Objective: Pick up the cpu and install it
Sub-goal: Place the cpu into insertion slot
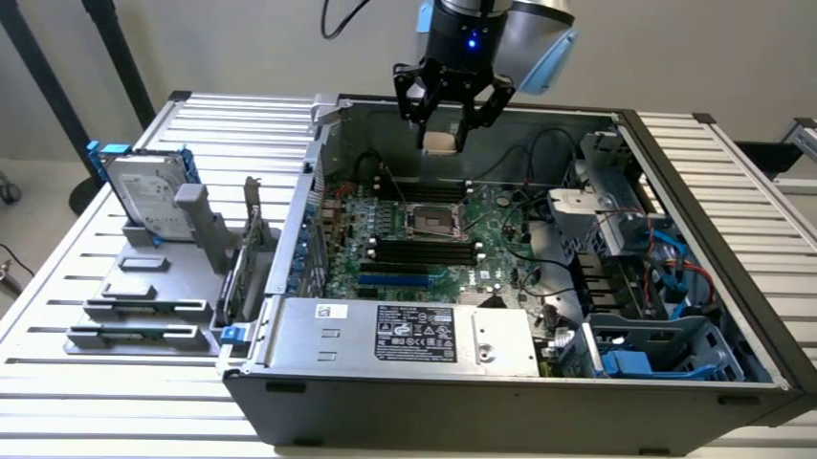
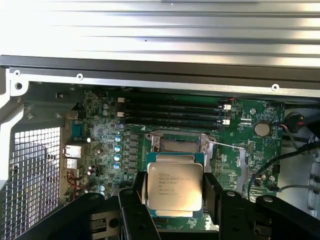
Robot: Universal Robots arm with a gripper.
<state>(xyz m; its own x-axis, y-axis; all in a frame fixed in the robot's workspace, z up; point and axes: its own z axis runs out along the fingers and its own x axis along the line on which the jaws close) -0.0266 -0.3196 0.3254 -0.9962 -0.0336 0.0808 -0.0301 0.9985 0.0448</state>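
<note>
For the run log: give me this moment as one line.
gripper: shut on cpu | place: raised over the open computer case, above the motherboard | socket: unfilled | cpu: not yet seated

**Student:** What kind of setting is shown?

**Instructor:** A robotics laboratory, arranged around a computer-assembly bench.

**Student:** On what evidence?

**Instructor:** A slatted aluminium table [image 1: 77,382] carries an opened computer case [image 1: 511,406], its motherboard [image 1: 492,273] exposed. At the case's 9 o'clock, a grey fixture [image 1: 134,316] racks parts, including a hard drive [image 1: 143,196]. At 12 o'clock, an arm's gripper [image 1: 442,129] holds the cpu [image 1: 441,142] above the board. A plain pale wall [image 1: 702,57] stands behind.
</note>
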